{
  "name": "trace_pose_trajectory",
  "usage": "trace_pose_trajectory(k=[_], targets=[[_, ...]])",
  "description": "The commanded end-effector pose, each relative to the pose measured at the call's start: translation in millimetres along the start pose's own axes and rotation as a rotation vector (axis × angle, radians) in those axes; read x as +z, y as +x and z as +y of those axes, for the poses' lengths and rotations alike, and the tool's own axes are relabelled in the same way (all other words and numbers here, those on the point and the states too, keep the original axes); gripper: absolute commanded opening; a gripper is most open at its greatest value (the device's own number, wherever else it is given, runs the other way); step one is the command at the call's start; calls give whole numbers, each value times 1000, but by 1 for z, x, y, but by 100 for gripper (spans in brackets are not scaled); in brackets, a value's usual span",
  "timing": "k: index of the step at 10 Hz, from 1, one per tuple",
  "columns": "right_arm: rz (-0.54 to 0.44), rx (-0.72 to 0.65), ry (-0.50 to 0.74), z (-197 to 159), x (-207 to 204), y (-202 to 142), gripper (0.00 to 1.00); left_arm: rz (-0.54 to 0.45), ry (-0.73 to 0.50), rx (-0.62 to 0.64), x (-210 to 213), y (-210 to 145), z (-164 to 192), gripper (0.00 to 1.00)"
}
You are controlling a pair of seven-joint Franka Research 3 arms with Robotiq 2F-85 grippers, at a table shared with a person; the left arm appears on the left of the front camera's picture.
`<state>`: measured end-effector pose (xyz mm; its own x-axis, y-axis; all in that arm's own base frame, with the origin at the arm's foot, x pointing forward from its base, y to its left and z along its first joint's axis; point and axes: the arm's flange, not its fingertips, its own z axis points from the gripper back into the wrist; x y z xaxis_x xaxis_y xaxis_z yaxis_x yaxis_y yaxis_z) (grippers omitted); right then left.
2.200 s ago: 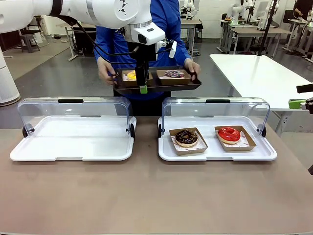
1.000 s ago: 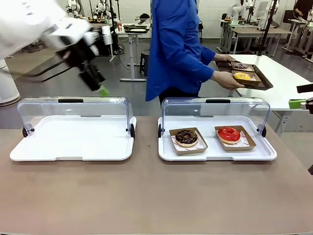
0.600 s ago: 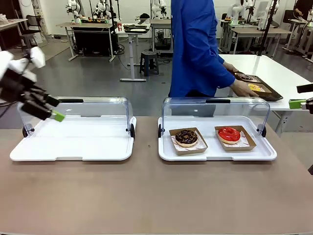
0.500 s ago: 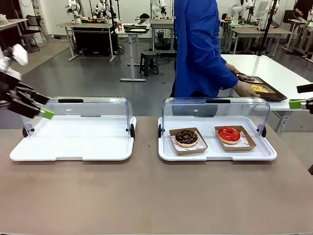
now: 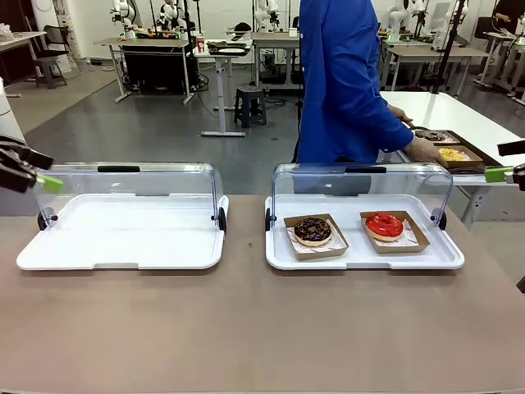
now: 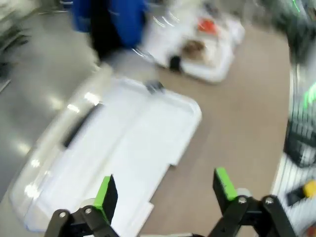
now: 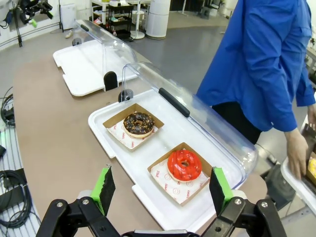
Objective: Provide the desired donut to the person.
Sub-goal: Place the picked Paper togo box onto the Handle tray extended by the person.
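The left gripper (image 6: 163, 190) stands wide apart and holds nothing, above the bare white tray (image 6: 133, 148); that view is blurred. The right gripper (image 7: 160, 190) is also spread and holds nothing, over the red glazed donut (image 7: 184, 165) and the chocolate donut (image 7: 138, 123). The person (image 5: 344, 82) stands turned toward a side table, both hands (image 5: 426, 150) on a dark tray (image 5: 459, 156).

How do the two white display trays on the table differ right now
The left tray holds nothing; the right tray holds a chocolate donut and a red donut, each in a brown paper boat. Both are white, with clear lids raised at the back.
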<state>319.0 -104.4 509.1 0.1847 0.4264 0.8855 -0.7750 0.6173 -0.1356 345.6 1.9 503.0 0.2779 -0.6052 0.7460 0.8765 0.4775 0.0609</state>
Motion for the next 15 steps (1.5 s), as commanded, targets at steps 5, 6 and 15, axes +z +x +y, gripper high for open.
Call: trace_pose_trajectory(k=[5, 6, 15], targets=[[-38, 7, -2, -2, -5, -2, 100, 19, 23, 27, 12, -7, 7, 100], [-38, 7, -2, -2, -5, -2, 100, -4, 35, 28, 22, -10, 6, 100], [-38, 7, -2, -2, -5, -2, 100, -61, 186, 8, 53, -13, 13, 100]])
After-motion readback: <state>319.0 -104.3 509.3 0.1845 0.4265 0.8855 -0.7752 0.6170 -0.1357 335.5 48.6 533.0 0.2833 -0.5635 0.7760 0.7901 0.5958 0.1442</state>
